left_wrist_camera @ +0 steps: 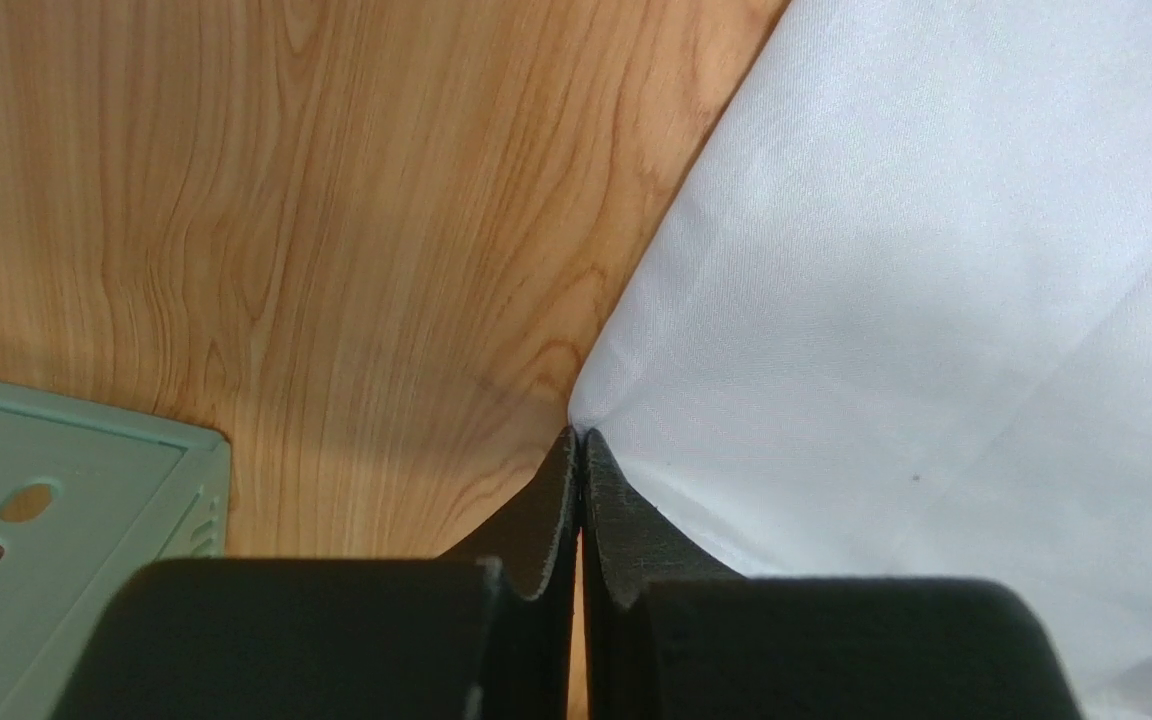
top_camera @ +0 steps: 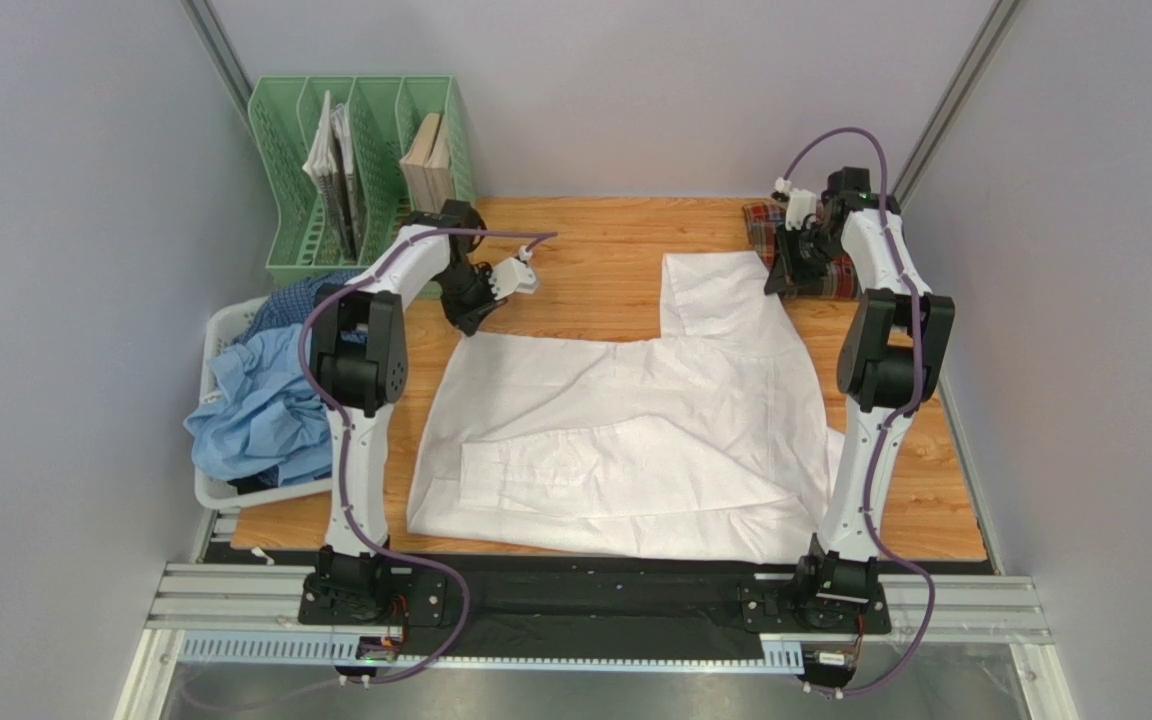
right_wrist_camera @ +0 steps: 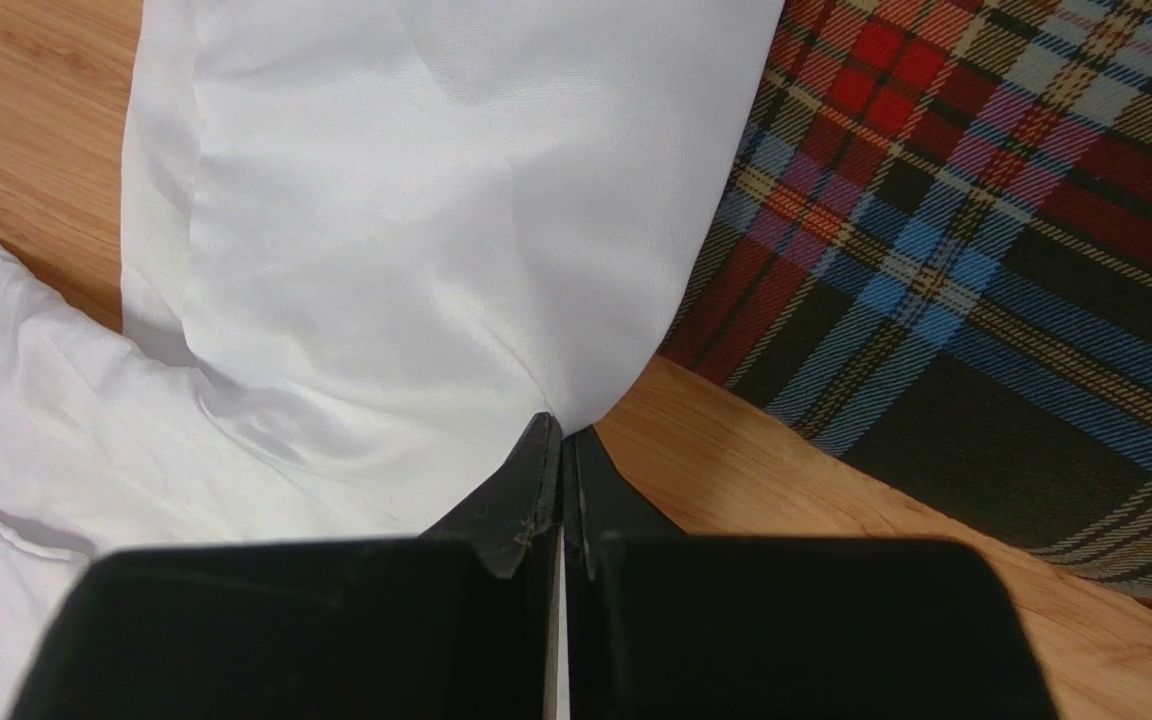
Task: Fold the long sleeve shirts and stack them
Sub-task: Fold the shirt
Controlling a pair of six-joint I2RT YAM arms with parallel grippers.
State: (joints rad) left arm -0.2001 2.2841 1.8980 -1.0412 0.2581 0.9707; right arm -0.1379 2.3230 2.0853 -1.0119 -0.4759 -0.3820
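The plain white shirt (top_camera: 627, 428) lies spread across the middle of the wooden table (top_camera: 597, 240). My left gripper (top_camera: 467, 324) is at the shirt's far left corner. In the left wrist view the left gripper (left_wrist_camera: 579, 438) is shut, its tips pinching that corner of the white shirt (left_wrist_camera: 913, 300). My right gripper (top_camera: 782, 282) is at the shirt's far right corner. In the right wrist view the right gripper (right_wrist_camera: 560, 431) is shut on the edge of the white shirt (right_wrist_camera: 447, 195). The folded plaid shirt (top_camera: 841, 279) lies at the back right, just beside the right gripper, and fills the right of the right wrist view (right_wrist_camera: 1018, 255).
A white plastic basket (top_camera: 226, 324) hangs off the table's left edge, holding a light blue shirt (top_camera: 259, 413) and a dark blue checked shirt (top_camera: 297, 300). A green file rack (top_camera: 297, 180) with books stands at the back left; its corner shows in the left wrist view (left_wrist_camera: 26, 510).
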